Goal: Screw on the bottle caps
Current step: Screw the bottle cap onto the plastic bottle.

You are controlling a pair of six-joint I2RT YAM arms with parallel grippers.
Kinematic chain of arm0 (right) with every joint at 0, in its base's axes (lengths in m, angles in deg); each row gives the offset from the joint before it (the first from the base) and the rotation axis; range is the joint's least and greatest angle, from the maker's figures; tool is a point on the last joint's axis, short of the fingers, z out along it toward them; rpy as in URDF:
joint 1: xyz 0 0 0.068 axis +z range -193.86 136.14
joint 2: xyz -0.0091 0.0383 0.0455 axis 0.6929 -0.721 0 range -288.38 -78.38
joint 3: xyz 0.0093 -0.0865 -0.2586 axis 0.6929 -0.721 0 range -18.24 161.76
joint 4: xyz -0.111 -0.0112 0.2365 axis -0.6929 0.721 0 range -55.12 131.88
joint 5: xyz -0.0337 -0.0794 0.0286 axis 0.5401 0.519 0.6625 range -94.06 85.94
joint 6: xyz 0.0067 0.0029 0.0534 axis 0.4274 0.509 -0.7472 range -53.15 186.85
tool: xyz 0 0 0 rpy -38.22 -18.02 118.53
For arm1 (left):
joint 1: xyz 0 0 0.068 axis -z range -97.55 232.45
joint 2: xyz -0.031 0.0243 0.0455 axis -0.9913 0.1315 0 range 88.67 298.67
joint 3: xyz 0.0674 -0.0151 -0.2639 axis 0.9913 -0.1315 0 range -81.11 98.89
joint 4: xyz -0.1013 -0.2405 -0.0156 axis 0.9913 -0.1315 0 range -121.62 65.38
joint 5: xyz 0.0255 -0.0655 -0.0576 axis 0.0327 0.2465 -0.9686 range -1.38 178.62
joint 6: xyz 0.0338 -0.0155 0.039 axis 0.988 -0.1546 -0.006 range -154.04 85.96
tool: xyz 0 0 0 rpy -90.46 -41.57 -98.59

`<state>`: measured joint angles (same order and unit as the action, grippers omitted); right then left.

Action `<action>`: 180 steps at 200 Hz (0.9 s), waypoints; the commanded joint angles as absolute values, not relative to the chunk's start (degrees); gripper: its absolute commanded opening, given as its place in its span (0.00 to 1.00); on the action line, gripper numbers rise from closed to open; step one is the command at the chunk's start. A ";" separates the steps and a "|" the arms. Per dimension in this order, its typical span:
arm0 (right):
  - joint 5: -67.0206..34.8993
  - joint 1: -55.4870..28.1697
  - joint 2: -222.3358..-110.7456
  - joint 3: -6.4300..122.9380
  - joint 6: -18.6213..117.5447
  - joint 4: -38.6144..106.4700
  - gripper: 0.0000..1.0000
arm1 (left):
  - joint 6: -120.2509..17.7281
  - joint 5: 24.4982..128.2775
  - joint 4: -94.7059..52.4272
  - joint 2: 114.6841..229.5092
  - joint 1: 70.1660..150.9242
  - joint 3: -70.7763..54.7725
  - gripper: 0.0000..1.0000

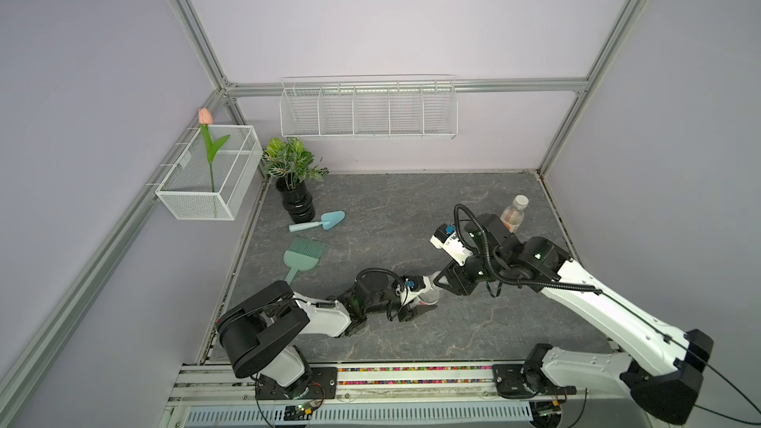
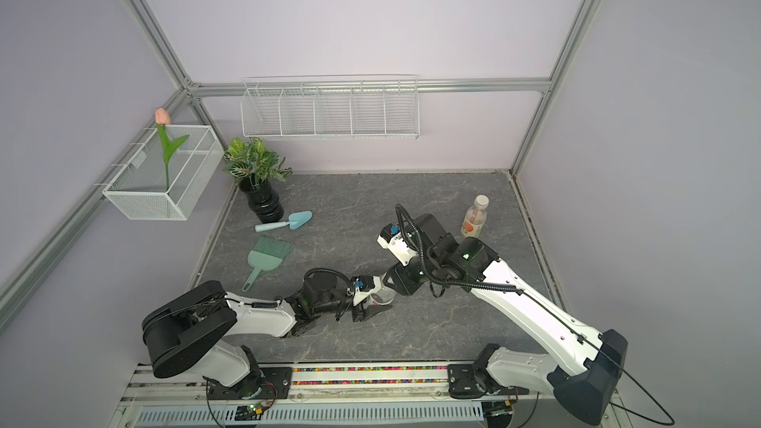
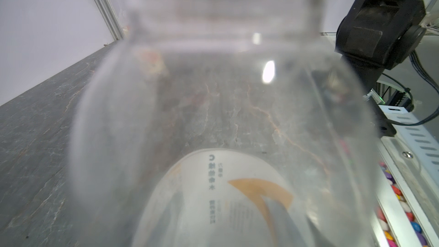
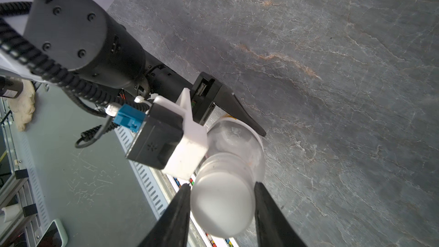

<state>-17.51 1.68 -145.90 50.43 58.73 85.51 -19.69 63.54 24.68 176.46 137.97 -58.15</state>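
A clear bottle (image 1: 429,296) with a white, orange-marked label (image 3: 237,198) stands near the table's front middle. My left gripper (image 1: 424,302) is shut on its body, one black finger (image 4: 237,112) lying along its side. In the left wrist view the bottle (image 3: 213,115) fills the frame and hides the fingers. A white bottle cap (image 4: 222,205) sits on the bottle's neck. My right gripper (image 4: 222,186) straddles this cap from above, jaws slightly apart, with a thin gap at its rim. A second bottle (image 1: 514,216), orange-labelled, stands at the back right with its white cap (image 1: 521,200) on.
A black ribbed vase (image 1: 296,203) with a leafy plant stands at the back left. A blue trowel (image 1: 319,222) and a green hand brush (image 1: 304,259) lie near it. A white mesh basket (image 1: 210,174) and a wire shelf (image 1: 368,111) hang on the walls.
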 commanded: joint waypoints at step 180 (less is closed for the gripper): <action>-10.48 6.56 -149.90 54.00 46.61 91.83 0.45 | -19.62 66.51 26.03 174.09 138.17 -56.14 0.60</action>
<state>-10.30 5.48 -148.53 53.55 48.76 88.16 -19.67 65.92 22.97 175.56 138.04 -58.12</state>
